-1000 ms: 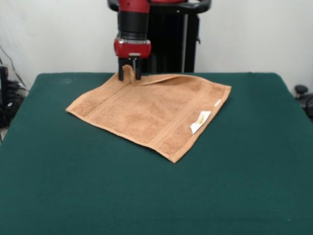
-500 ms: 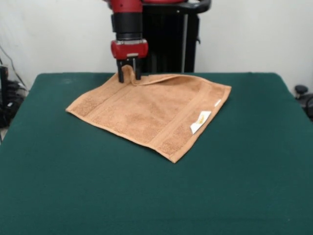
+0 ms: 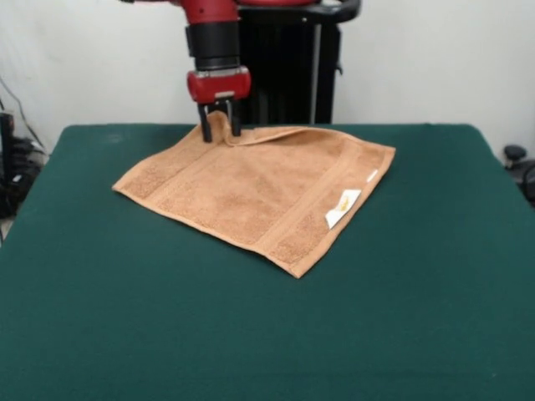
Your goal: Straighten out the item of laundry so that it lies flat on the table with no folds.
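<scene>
Towel, orange-brown and square, is what we see spread on the table, lying in the far half and a little left of the middle, turned so its corners point outward like a diamond. Most of it lies flat. Woven bands run along its left and right sides, and a small white label sits near the right edge, partly turned up. At the far corner the cloth rises into a small peak, and a low fold runs from there to the right along the far edge. The gripper hangs at the end of the red and black arm right at that peak. We see its two dark fingers on either side of the raised cloth, wide open, and the corner is raised slightly off the green surface. We have only the front view here.
</scene>
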`<state>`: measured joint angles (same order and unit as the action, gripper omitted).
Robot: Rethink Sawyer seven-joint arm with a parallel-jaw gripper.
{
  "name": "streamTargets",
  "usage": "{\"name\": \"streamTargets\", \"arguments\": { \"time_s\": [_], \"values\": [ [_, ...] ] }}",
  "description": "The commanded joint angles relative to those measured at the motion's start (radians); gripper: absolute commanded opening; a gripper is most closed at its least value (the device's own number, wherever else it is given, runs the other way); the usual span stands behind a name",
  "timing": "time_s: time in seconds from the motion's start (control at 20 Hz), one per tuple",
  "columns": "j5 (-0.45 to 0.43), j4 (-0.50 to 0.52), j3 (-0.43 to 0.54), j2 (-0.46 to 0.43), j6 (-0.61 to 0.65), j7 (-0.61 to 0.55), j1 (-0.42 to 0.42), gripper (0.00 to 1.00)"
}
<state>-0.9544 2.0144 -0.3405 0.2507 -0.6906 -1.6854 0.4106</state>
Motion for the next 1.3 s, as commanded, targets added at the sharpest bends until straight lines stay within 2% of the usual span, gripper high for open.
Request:
{"name": "streamTargets", "arguments": {
  "time_s": [0.05, 0.35, 0.5, 0.6, 0.65, 0.75, 0.8, 0.9, 1.05, 1.2, 1.3],
  "values": [
    [-0.050, -0.221, 0.295, -0.029, 0.163, -0.231, 0.023, 1.00],
    [-0.216, -0.214, 0.422, 0.013, 0.261, -0.309, 0.112, 1.00],
    [-0.349, -0.139, 0.582, 0.088, 0.440, -0.391, 0.221, 1.00],
    [-0.378, -0.046, 0.756, 0.131, 0.615, -0.357, 0.361, 1.00],
    [-0.359, -0.003, 0.843, 0.139, 0.692, -0.305, 0.437, 1.00],
    [-0.255, 0.056, 0.989, 0.133, 0.834, -0.135, 0.584, 1.00],
    [-0.196, 0.071, 1.025, 0.136, 0.872, -0.059, 0.626, 1.00],
    [-0.105, 0.095, 1.082, 0.145, 0.930, 0.061, 0.679, 1.00],
    [-0.005, 0.104, 1.169, 0.109, 1.031, 0.216, 0.751, 1.00],
    [0.042, 0.106, 1.233, 0.094, 1.088, 0.303, 0.793, 1.00],
    [0.064, 0.096, 1.273, 0.053, 1.139, 0.364, 0.826, 1.00]
  ]
}}
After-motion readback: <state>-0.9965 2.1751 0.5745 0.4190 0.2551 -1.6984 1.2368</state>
